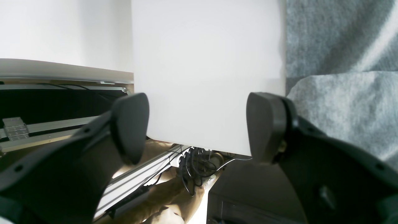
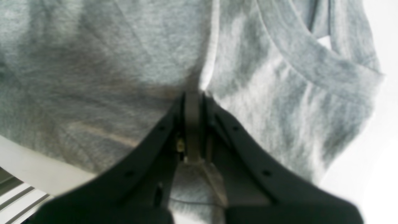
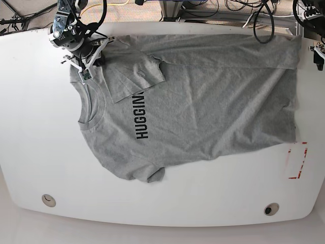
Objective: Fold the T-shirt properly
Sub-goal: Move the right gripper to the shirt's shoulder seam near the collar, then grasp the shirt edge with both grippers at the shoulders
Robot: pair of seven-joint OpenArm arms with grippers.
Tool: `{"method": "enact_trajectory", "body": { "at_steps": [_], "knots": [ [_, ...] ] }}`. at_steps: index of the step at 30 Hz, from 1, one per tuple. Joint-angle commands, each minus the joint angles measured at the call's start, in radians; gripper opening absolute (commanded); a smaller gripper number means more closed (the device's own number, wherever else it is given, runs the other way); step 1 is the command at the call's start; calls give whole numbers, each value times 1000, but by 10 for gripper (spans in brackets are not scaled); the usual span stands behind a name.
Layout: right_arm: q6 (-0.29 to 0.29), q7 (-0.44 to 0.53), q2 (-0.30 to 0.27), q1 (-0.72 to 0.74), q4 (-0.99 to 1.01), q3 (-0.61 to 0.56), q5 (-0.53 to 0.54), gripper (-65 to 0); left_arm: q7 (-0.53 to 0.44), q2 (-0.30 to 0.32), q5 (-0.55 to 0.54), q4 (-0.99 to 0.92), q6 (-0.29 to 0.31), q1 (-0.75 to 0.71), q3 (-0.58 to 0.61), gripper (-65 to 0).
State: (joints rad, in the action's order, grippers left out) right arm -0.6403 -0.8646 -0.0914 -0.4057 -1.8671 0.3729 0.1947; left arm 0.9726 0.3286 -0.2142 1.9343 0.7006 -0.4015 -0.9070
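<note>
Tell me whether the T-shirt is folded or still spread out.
Mostly spread flat on the table, chest lettering visible. Only one sleeve and the long edge beside it are folded over the T-shirt.

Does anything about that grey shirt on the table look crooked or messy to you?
Yes. The T-shirt is only partly tidy: one sleeve is folded over, hiding the end of the black lettering, while the other sleeve lies unfolded. The hem edge runs skewed and the body is wrinkled.

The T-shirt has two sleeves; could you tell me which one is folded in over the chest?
It is the sleeve beside the right gripper, folded over the T-shirt and covering the lettering's end. The other sleeve lies flat, pointing outward.
</note>
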Motion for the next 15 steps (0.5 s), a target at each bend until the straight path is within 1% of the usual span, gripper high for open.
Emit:
{"method": "enact_trajectory", "body": {
  "at_steps": [1, 5, 12, 15],
  "knots": [
    [-6, 17, -9, 1, -21, 4, 13, -650, -11, 19, -6, 12, -2, 0, 39, -200],
    [-6, 17, -9, 0, -21, 4, 13, -650, -10, 17, -6, 12, -2, 0, 102, -199],
    [-6, 17, -9, 0, -21, 4, 13, -650, -10, -42, -3, 11, -2, 2, 179, -197],
    [-6, 17, -9, 0, -21, 4, 13, -650, -10, -49, 0, 9, -2, 2, 216, -196]
  ]
}}
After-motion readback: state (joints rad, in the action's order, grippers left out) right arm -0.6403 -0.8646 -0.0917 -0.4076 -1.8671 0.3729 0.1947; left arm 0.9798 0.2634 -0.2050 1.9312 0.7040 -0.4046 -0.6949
